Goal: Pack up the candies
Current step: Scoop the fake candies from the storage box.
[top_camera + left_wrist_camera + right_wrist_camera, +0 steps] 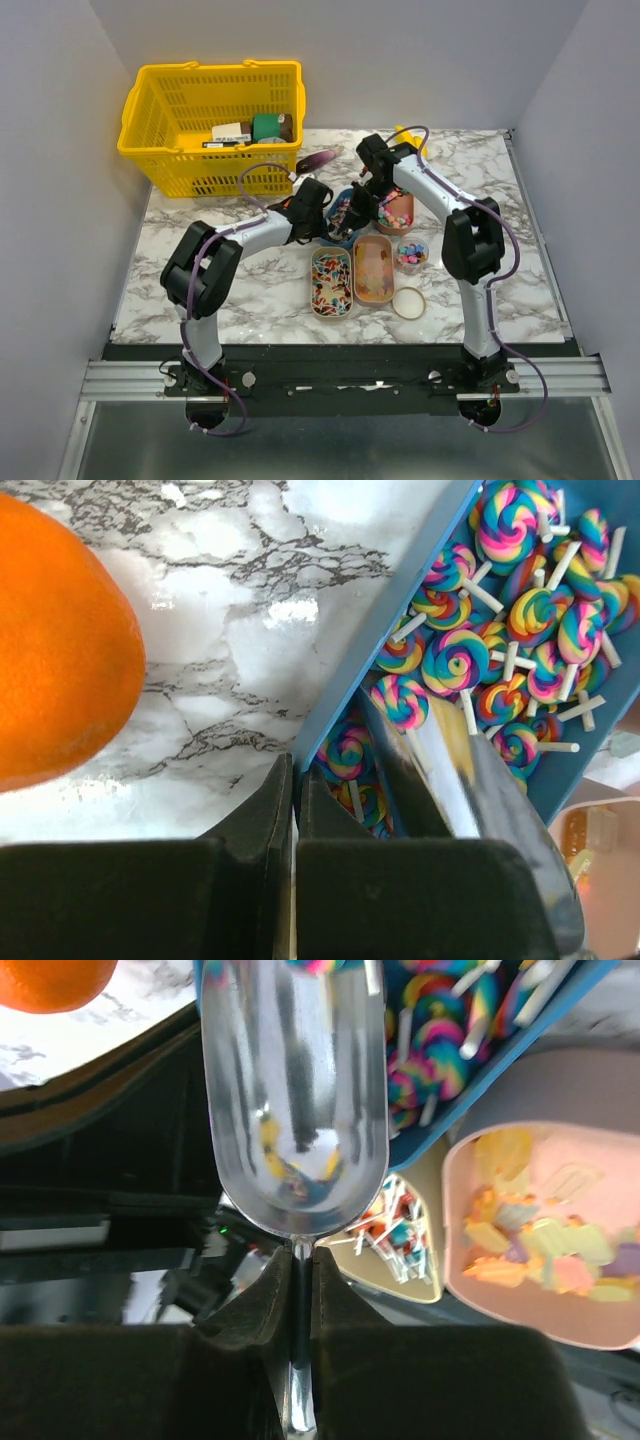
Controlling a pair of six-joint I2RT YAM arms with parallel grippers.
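Swirl lollipops (455, 660) with white sticks fill a blue tray (385, 630). My left gripper (295, 772) is shut on the tray's near wall; in the top view it (330, 222) sits at the tray's left side. My right gripper (298, 1256) is shut on the handle of a metal scoop (295, 1090). The scoop's bowl has a lollipop at its tip and points into the lollipop tray (480, 1080). The scoop's tip also shows in the left wrist view (450, 770). More candies lie in a pink bowl (545, 1250), an oval tub (332, 282) and a small cup (410, 255).
An orange fruit (55, 640) lies on the marble left of the tray. An oval tub (374, 268) and a round lid (408, 302) stand near the front. A yellow basket (212, 125) stands back left, a purple object (318, 160) beside it, and bananas (406, 136) behind the right arm.
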